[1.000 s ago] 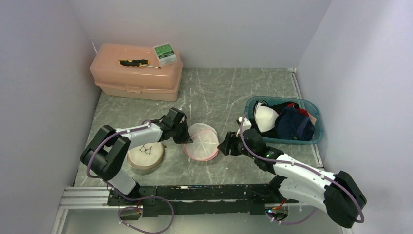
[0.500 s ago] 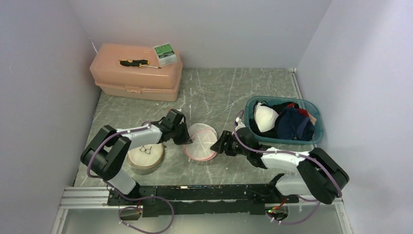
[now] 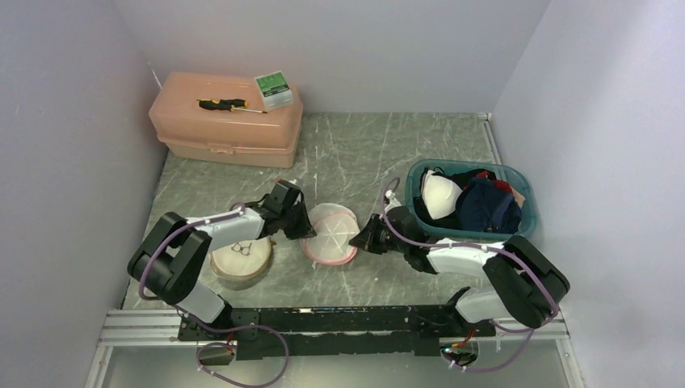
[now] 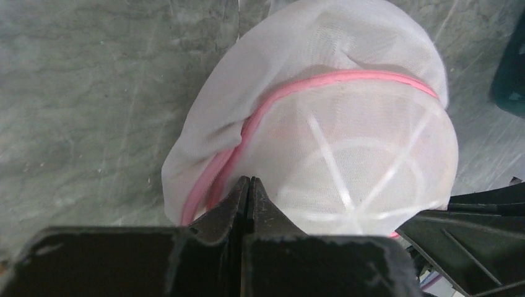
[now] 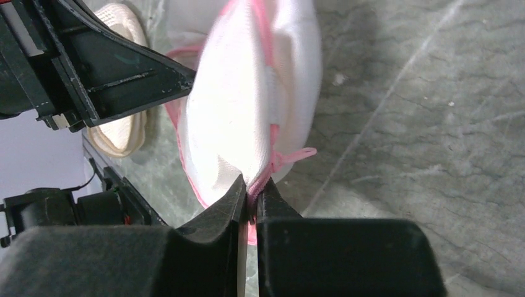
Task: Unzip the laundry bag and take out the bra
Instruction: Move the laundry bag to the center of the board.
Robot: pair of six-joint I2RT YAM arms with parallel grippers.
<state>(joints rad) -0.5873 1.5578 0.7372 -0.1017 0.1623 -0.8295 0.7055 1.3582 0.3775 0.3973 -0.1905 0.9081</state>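
Note:
The laundry bag (image 3: pixel 333 234) is a round white mesh pouch with a pink zipper seam, held tilted just off the table's middle. My left gripper (image 3: pixel 305 229) is shut on its left rim, and in the left wrist view the fingertips (image 4: pixel 249 180) meet at the mesh beside the pink seam (image 4: pixel 347 77). My right gripper (image 3: pixel 363 240) is shut on the bag's right edge. In the right wrist view its jaws (image 5: pixel 251 187) pinch the pink seam, while the pink pull tab (image 5: pixel 302 153) sticks out free just above. The bra is visible in the teal basket.
A teal basket (image 3: pixel 420 169) of white and dark clothes stands right of the bag. A round cream disc (image 3: pixel 241 260) lies under my left arm. A peach toolbox (image 3: pixel 226 129) at the back left carries a screwdriver (image 3: pixel 230 104) and a green box (image 3: pixel 273 90).
My right gripper has slid left to the bag's right edge and closed on the pink seam. The left gripper has kept its hold in the same place.

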